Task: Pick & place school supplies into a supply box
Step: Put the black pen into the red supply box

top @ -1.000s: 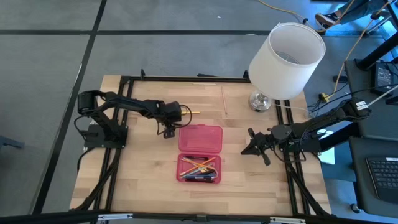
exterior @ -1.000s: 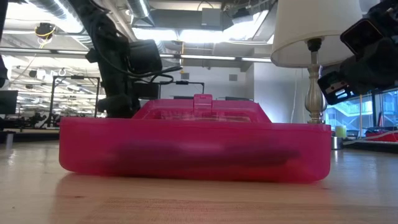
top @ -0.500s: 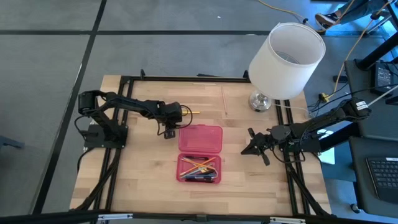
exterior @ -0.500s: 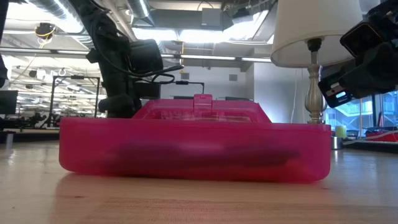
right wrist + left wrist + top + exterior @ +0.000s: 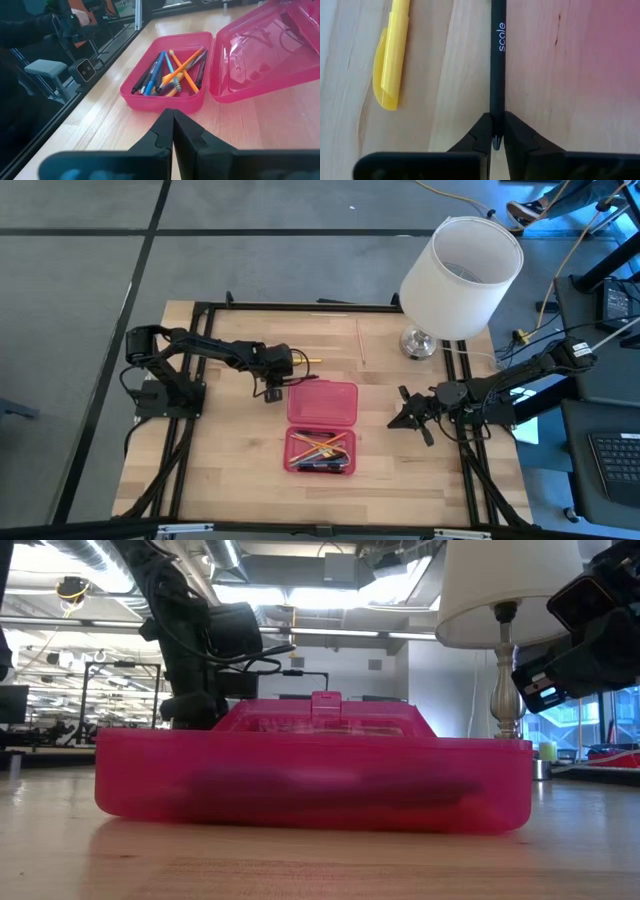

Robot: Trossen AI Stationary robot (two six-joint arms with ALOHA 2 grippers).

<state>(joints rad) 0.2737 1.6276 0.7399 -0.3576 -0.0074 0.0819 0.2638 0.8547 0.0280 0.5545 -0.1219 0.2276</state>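
Left tool (image 5: pixel 270 392) is seen from above just beside the far left corner of the open red-pink plastic supply box (image 5: pixel 321 423), on the wooden counter (image 5: pixel 225 460); the right tool (image 5: pixel 402 420), clenched empty, waits right of it. At the left wrist, the slim black pen (image 5: pixel 497 65) is gripped at its tip, a yellow pen (image 5: pixel 393 55) lying alongside. From the right wrist, coloured pencils and pens (image 5: pixel 172 72) are seen inside the box.

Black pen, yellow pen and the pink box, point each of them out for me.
black pen (image 5: pixel 497 60), left wrist view, on its barrel just below the white lettering.
yellow pen (image 5: pixel 395 55), left wrist view, mid-barrel.
pink box (image 5: pixel 162 102), right wrist view, on its near outer wall.
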